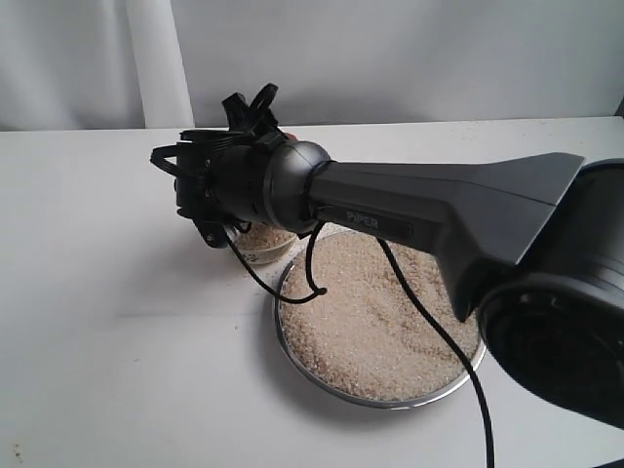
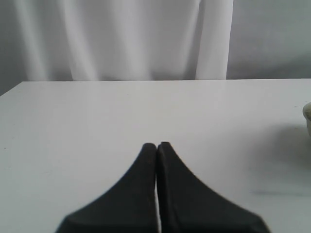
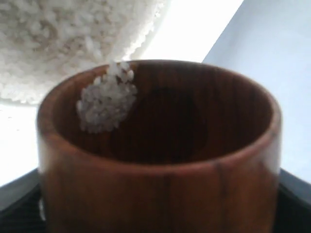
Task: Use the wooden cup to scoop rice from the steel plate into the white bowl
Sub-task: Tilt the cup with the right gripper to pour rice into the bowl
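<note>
Your right claw (image 1: 210,187) grips the cup (image 3: 160,165) tipped over the bowl (image 1: 256,255), with rice (image 3: 107,104) clinging at its lip, so withdrawing too early may drop those grains on the table (image 1: 97,312).

One readable text only: the word PIPER (image 1: 361,216), grey letters on dark casing (low contrast, still legible), on the side of the right arm (image 1: 439,205). In the exterior view the word sits just above the far rim of the steel plate (image 1: 390,402), toward the plate's left side. The wooden cup (image 3: 160,160) fills the right wrist view and has no lettering. The left wrist view has no text.
</note>
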You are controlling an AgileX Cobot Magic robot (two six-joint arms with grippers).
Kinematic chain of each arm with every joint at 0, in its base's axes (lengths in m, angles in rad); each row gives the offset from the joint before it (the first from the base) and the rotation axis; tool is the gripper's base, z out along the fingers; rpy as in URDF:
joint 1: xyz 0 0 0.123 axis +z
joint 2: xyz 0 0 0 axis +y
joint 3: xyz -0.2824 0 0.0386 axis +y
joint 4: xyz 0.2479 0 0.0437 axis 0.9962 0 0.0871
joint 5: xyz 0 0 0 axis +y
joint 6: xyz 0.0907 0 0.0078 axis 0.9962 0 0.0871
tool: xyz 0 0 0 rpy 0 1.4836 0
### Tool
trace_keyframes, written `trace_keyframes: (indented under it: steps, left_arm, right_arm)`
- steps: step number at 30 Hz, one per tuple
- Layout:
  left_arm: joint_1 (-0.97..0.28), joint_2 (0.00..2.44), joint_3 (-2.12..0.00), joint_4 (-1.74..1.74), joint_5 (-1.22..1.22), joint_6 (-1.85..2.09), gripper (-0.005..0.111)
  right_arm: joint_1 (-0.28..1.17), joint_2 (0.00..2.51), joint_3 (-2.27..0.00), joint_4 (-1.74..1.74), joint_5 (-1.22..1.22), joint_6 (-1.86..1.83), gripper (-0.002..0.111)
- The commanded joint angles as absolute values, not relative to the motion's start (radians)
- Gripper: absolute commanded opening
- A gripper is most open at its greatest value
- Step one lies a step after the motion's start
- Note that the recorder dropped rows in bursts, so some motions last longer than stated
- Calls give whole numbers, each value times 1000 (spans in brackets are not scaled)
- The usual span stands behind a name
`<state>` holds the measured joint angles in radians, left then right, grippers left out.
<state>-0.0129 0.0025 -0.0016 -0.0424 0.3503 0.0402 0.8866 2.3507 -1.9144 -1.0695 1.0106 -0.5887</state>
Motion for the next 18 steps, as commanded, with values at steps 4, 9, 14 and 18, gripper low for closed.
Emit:
trace_keyframes:
  steps: [4,9,14,18]
  left_arm:
    - [-16,0,0,-42,345,36,0]
    - [-16,0,0,-42,345,36,0]
    - [-16,0,0,-42,345,36,0]
    - [-16,0,0,-42,345,36,0]
  right_arm:
    - [886,2335,-1922,-1148,995,-662,0]
    - [886,2335,-1922,-1178,995,-680,0]
    - [886,2335,-1922,-1221,995,-680,0]
    - [888,2335,-1922,-1257,995,-691,0]
